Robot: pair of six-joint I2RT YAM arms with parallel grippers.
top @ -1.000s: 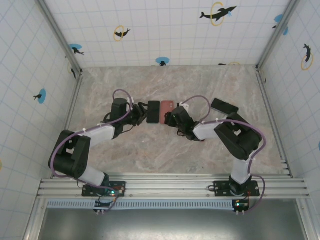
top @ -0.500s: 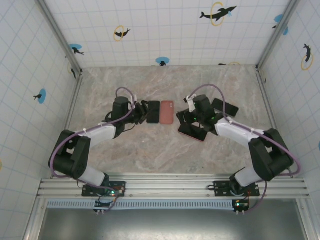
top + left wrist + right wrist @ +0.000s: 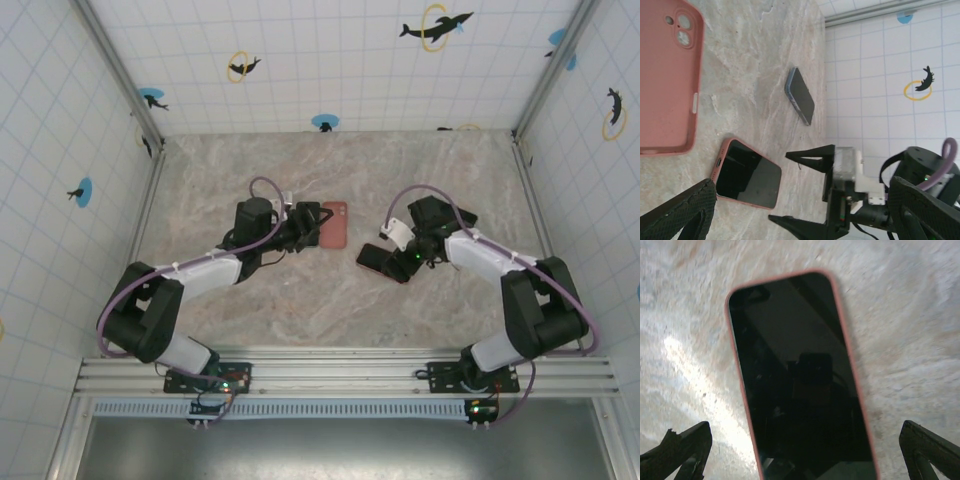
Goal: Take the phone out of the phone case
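The left arm and right arm are wearing black joints and white links, lilac cables are looping along both, green lights are glowing at the right wrist, and the fingers are showing a black ribbed texture

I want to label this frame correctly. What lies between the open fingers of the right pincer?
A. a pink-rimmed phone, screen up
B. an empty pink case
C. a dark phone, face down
A: the right wrist view shows the pink-rimmed phone lying screen up between the fingers of the right pincer.
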